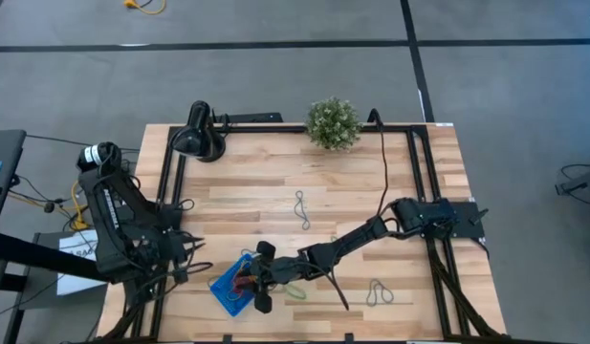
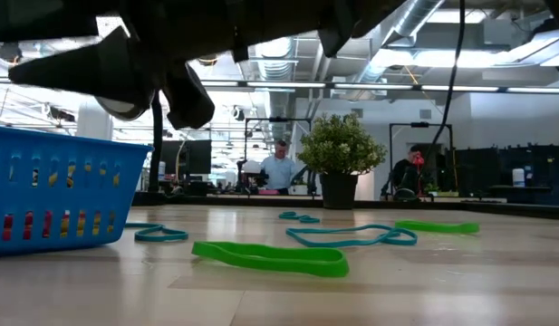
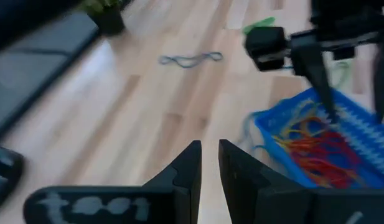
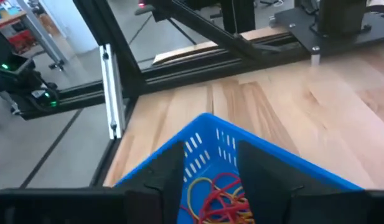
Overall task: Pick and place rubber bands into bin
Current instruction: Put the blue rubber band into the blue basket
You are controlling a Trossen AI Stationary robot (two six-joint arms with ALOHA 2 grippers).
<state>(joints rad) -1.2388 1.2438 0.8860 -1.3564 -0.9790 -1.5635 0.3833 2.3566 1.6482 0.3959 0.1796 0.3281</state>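
Observation:
The blue bin (image 1: 228, 287) stands near the table's front edge, left of centre, with red, orange and yellow rubber bands (image 4: 223, 196) piled inside. My right gripper (image 1: 264, 276) hovers open just above the bin's right part, one finger on either side of the pile (image 3: 310, 146), nothing between them. A green band (image 1: 295, 291) lies flat on the table just right of the bin. Grey-blue bands lie at mid table (image 1: 301, 210) and front right (image 1: 379, 292). My left gripper (image 3: 208, 163) is moving at the table's left edge, fingers a narrow slit apart, holding nothing.
A black lamp (image 1: 199, 134) and a potted plant (image 1: 333, 122) stand at the table's far edge. A black cable (image 1: 382, 162) runs down from the far edge to my right arm. Black frame rails border the table. People (image 2: 279, 167) sit in the room beyond.

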